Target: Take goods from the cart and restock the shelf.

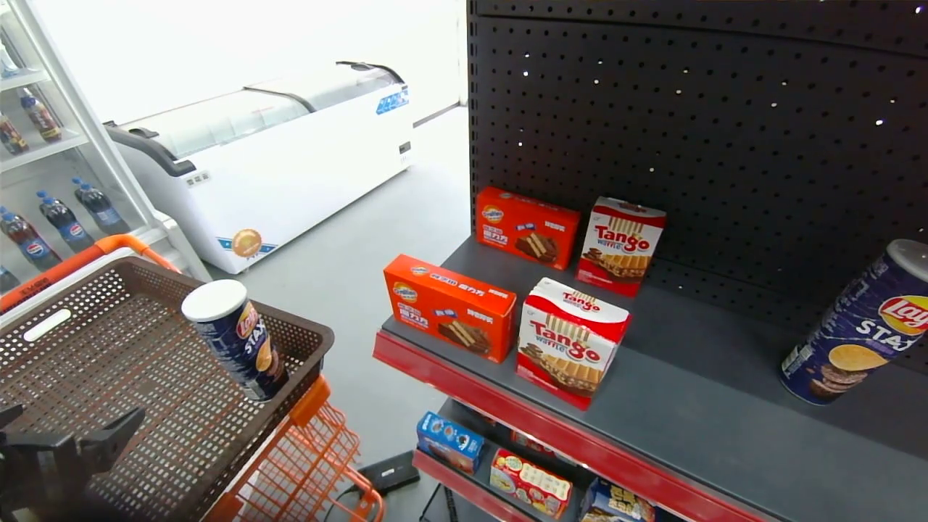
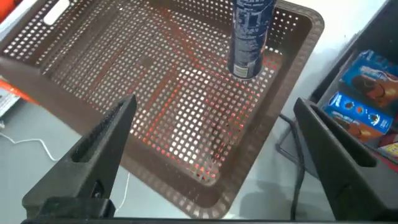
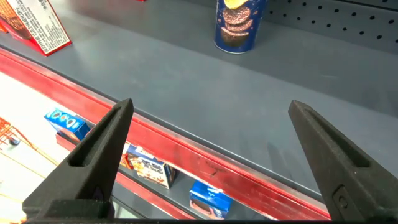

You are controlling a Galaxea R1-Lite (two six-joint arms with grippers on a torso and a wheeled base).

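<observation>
A dark blue chip can (image 1: 233, 339) with a white lid stands upright in the brown perforated basket (image 1: 109, 341) of the orange cart. My left gripper (image 1: 72, 429) hangs open over the basket's near side, well short of the can (image 2: 250, 37), with nothing between its fingers (image 2: 93, 162). A second chip can (image 1: 863, 326) stands upright in front of the pegboard at the right end of the grey shelf (image 1: 689, 391). My right gripper (image 3: 211, 155) is open above the shelf's red front edge (image 3: 186, 146), with that can (image 3: 238, 23) farther back.
Two orange boxes (image 1: 449, 304) and two red-and-white wafer boxes (image 1: 569, 341) stand on the shelf's left part. More packs (image 1: 449, 438) fill the lower shelf. A white chest freezer (image 1: 275, 159) and a drinks fridge (image 1: 43, 181) stand behind the cart.
</observation>
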